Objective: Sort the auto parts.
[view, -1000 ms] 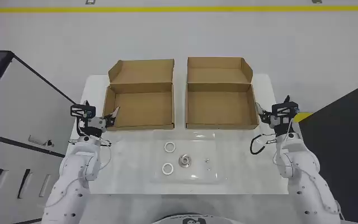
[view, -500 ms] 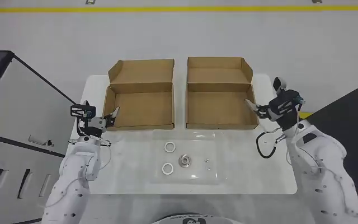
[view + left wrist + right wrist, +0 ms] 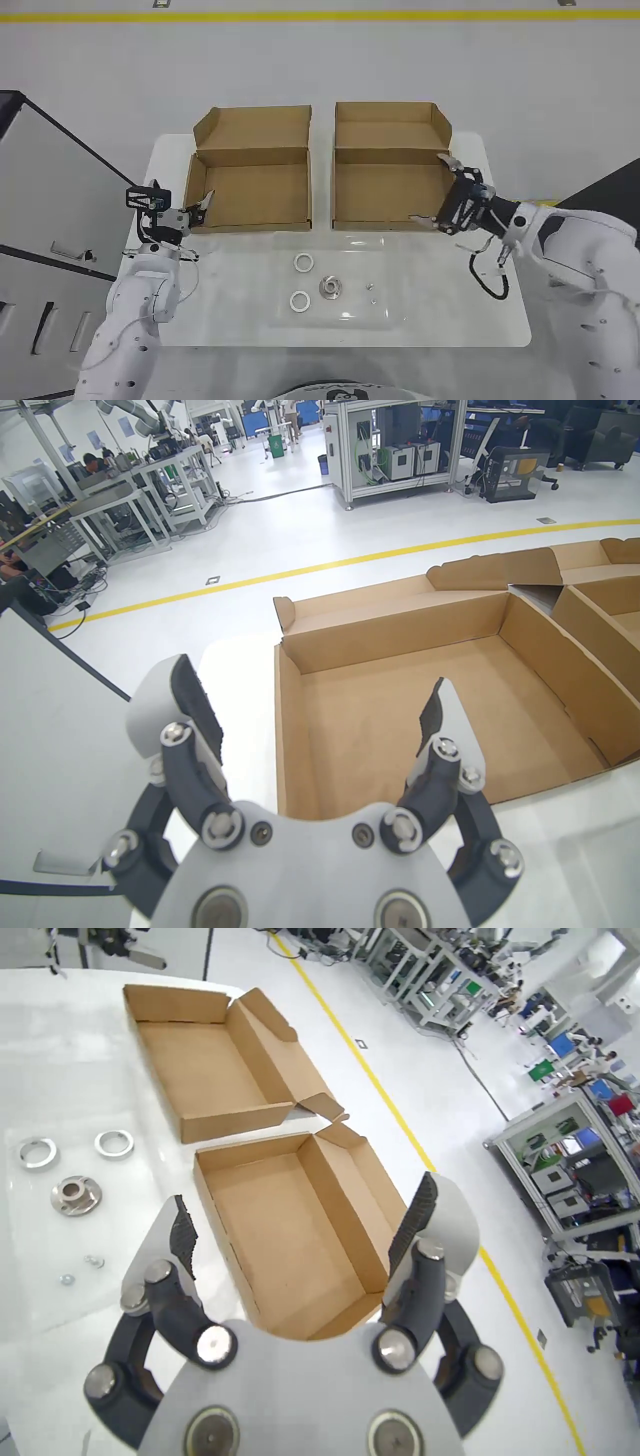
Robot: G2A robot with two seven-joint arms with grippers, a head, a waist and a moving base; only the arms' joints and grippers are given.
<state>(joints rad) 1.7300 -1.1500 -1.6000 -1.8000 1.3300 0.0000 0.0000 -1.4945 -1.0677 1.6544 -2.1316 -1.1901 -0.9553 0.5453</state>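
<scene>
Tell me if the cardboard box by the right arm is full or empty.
Empty. The box has a bare cardboard floor; the metal parts lie outside it on the table.

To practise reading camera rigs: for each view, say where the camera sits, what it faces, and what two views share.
Top: overhead, looks down on table; left end effector and right end effector show.
Left wrist: faces left box past open left end effector.
Right wrist: faces right box past open right end effector.
Shared: both wrist views show both boxes.
</scene>
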